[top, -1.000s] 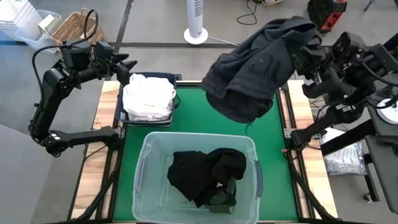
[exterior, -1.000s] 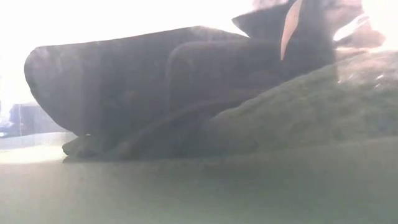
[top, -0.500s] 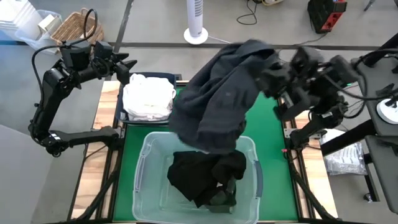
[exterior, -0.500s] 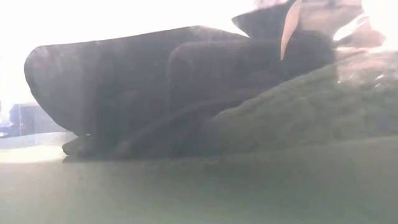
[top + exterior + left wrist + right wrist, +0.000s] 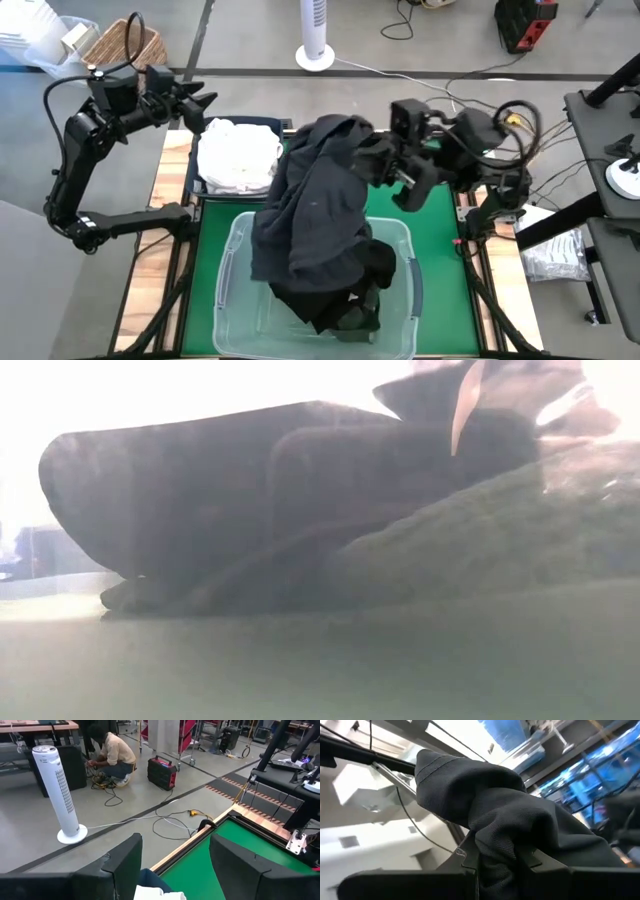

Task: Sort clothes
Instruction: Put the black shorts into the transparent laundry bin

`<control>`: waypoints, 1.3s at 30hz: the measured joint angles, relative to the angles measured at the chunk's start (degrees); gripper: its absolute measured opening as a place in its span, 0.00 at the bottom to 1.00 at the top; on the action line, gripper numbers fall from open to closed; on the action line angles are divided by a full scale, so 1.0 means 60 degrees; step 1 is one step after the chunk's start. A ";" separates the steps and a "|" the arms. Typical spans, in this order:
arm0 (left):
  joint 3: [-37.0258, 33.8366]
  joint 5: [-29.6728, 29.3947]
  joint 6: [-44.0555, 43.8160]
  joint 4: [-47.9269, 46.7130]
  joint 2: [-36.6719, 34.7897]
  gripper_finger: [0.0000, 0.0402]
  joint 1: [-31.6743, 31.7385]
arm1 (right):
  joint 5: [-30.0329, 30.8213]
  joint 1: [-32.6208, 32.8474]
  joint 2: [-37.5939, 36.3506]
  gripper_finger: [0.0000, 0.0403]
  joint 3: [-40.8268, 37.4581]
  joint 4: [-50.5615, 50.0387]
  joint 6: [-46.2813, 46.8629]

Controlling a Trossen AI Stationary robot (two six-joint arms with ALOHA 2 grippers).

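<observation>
Two dark fingers of the right gripper are clamped on a bunched fold of a large dark grey fabric garment, which we see hanging in the air above the clear plastic tub and the black clothes already lying there. We find the left gripper with fingers spread and holding nothing, above the far edge of the navy blue bin that carries the folded white clothes.

Dark garment hanging above tub opening.
</observation>
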 joint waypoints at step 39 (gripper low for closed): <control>0.0000 -0.0015 0.1420 -0.0364 -0.0204 0.52 0.0001 | -0.2255 -0.0528 0.2892 0.11 -0.0004 0.0229 0.2237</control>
